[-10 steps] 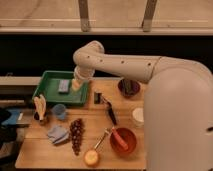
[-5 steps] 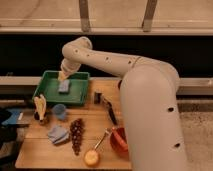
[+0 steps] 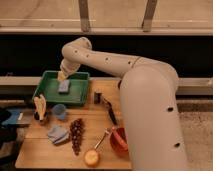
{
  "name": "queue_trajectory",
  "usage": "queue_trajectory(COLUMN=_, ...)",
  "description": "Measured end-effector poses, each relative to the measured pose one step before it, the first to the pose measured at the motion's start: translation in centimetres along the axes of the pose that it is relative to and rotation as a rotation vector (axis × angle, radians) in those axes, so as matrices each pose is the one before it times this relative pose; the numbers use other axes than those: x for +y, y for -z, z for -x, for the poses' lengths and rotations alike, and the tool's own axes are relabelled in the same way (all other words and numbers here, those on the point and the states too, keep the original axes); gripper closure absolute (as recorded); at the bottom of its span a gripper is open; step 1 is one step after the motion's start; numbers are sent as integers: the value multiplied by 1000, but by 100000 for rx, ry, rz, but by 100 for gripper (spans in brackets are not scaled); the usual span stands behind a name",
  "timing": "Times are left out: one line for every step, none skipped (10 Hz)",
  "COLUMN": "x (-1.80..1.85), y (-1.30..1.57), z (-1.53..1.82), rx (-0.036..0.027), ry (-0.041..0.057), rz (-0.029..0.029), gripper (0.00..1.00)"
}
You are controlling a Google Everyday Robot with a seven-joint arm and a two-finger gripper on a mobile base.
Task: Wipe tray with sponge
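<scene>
Gripper (image 3: 62,76): yours hangs above the tray (image 3: 47,93), at 12 o'clock from the sponge (image 3: 64,88)
Grip: you cannot tell
Sponge: lying inside the tray

Bulky rounded cream-white arm (image 3: 145,90); its yellowish gripper (image 3: 62,76) hangs over the green tray (image 3: 49,92).

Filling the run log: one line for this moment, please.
pincer: over green tray, just behind sponge | sponge: flat in tray | contact: cannot tell
</scene>
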Motion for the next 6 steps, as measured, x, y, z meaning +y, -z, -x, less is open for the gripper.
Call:
queue_trajectory(x=189, y=-388, z=-781, rx=-444, ry=-2070, rz=334, gripper=36)
queue_trajectory(x=781, y=-1432, z=-646, rx=-431, ry=-1572, rz=1254, gripper=36)
queue_trajectory(x=852, y=-1424, z=-314, rx=-229, ry=-1000, rz=1418, gripper=36)
queue_trajectory(x=848, y=-1160, z=-58, rx=-192, ry=-309, rz=1511, gripper=36)
queue_trajectory(x=546, y=-919, z=-33, rx=-112, ry=-487, rz=1093, gripper=36)
queue_trajectory(x=289, y=-639, z=138, rx=-161, ry=-499, rz=1062, gripper=36)
